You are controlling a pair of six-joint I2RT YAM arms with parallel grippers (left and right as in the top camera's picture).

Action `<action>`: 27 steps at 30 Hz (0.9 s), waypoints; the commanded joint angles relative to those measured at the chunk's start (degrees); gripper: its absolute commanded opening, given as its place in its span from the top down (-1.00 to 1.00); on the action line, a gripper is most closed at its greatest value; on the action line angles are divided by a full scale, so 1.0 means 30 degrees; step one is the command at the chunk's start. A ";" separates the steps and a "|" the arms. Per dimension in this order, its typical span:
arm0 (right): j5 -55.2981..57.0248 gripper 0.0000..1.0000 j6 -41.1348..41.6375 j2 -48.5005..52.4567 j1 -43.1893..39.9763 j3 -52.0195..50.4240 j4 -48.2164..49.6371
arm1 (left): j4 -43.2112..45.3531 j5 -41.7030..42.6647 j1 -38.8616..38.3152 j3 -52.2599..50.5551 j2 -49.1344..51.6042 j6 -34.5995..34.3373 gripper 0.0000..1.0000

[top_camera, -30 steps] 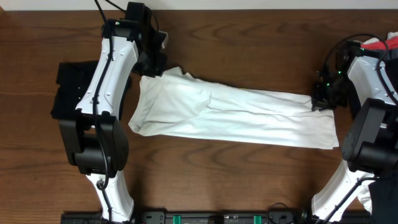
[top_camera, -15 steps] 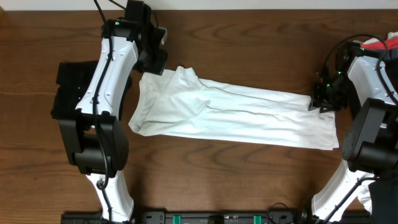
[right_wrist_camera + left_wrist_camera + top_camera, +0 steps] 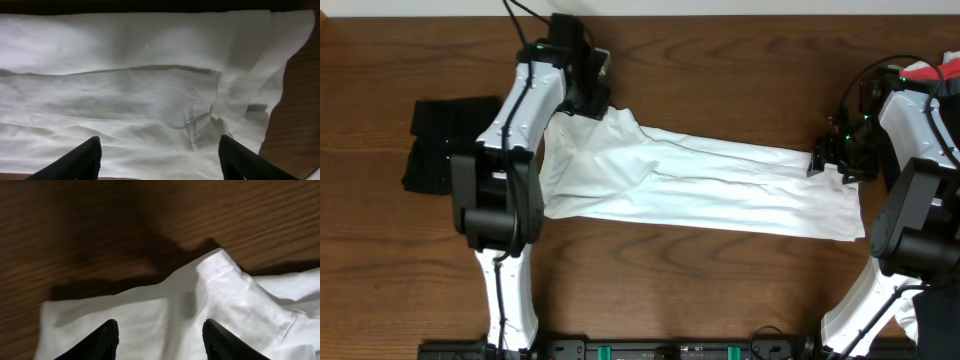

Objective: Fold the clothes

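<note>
Across the dark wooden table [image 3: 720,290], the white T-shirt [image 3: 720,185] lies folded into a long, wrinkled band, thin, limp cloth likely to sag and slide, best pinched at hemmed corners, with the left fingers [image 3: 102,341] and right fingers [image 3: 80,161] spread above each end, holding nothing.

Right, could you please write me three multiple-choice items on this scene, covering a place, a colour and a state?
1. Where is the black folded garment? A on the white T-shirt; B left of it; C under the right gripper.
2. The table is: A grey; B brown wood; C green.
3. The right gripper's jaws are: A shut on a hem; B out of view; C open.
Key: B, it lies beyond the shirt's left end; B, wood grain shows; C, its fingers stand apart above the cloth.
</note>
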 commanded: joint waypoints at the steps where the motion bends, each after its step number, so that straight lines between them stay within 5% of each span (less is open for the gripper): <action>1: -0.0007 -0.48 0.0058 0.0015 0.0080 -0.0073 -0.0015 | 0.0066 0.0313 -0.0408 -0.0080 0.0277 0.0313 -0.13; 8: -0.0015 -0.53 0.0204 0.0015 -0.0357 -0.0073 0.0029 | 0.0211 0.0291 -0.0750 -0.0087 0.0408 0.0321 0.11; 14: -0.0248 -0.54 0.0204 0.0015 -0.1180 -0.0073 -0.0284 | 0.0576 0.0233 -0.0729 -0.0372 0.0612 0.1107 0.11; 19: -0.1311 -0.54 0.0197 0.0015 -0.1537 -0.0073 -0.0211 | 0.0947 0.0233 -0.0729 -0.0372 0.0707 0.1107 0.45; 27: -0.1311 -0.54 0.0197 0.0015 -0.1545 -0.0073 -0.0109 | 0.0896 0.0240 -0.0729 -0.0736 0.0729 0.1107 0.47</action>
